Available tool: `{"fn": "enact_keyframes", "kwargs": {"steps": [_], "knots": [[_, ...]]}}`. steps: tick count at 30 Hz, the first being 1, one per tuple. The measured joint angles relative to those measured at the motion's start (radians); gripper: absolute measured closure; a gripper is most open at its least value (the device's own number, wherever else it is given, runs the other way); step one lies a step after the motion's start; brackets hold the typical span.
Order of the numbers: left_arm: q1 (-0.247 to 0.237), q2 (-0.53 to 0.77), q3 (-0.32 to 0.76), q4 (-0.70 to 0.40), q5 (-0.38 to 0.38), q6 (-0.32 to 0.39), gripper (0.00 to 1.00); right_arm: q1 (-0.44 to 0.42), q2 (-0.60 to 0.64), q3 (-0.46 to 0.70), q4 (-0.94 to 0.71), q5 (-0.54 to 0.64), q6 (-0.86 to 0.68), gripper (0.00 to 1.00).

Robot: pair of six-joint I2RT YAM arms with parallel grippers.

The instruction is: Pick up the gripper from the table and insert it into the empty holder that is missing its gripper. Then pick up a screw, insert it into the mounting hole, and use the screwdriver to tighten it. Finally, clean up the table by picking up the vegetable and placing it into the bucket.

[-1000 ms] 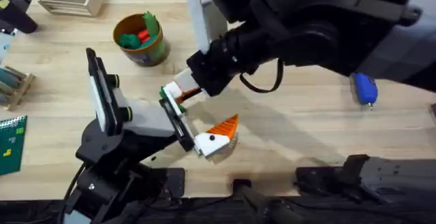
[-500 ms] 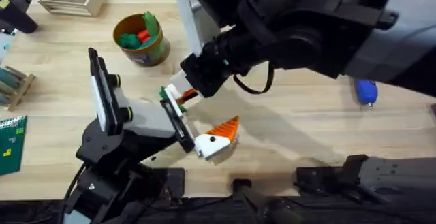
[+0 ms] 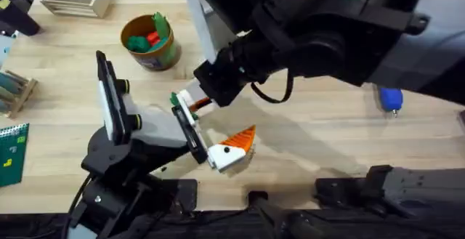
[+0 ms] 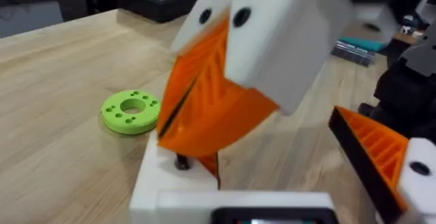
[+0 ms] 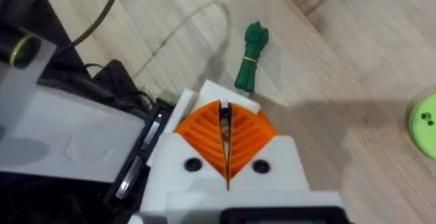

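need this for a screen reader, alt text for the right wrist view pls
The right gripper, white fingers with orange ribbed pads pressed together, hangs above a wooden table. A small dark green toy vegetable lies on the wood just beyond the fingertips, with part of a bright green ring at the picture's edge.

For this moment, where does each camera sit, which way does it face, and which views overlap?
Overhead: fixed above the arm bases, looking down and forward over the table; both arms show, with the left claw near the middle and the right arm crossing above it.
Left wrist: on the left arm, low over the wood, looking past its own claw toward the green ring.
Right wrist: on the right arm, looking down over the shut right claw at the vegetable.
Shared: both wrist views catch the green ring.
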Motion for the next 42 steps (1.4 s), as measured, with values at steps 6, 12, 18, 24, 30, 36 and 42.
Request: {"fn": "enact_keyframes", "kwargs": {"steps": [6,12,18,24,30,36,42], "knots": [[0.0,0.0,0.0,0.0,-0.004,0.008,0.014,0.003,-0.022,0.0,-0.037,0.0,-0.001,0.995],[0.0,0.0,0.0,0.0,-0.004,0.009,0.014,0.006,-0.022,0.0,-0.037,0.0,-0.004,0.995],[0.0,0.0,0.0,0.0,-0.005,0.008,0.014,0.006,-0.022,0.0,-0.037,0.0,-0.004,0.995],[0.0,0.0,0.0,0.0,-0.008,0.006,0.014,0.006,-0.007,0.0,-0.028,-0.001,-0.004,0.995],[0.0,0.0,0.0,0.0,-0.015,0.0,0.014,0.006,-0.001,0.0,-0.021,-0.003,-0.004,0.995],[0.0,0.0,0.0,0.0,-0.015,0.0,0.014,0.006,-0.001,0.0,-0.02,-0.004,-0.004,0.988],[-0.001,0.0,0.0,0.0,-0.018,0.005,0.014,-0.008,-0.022,-0.001,-0.069,0.038,0.019,0.509]]}}
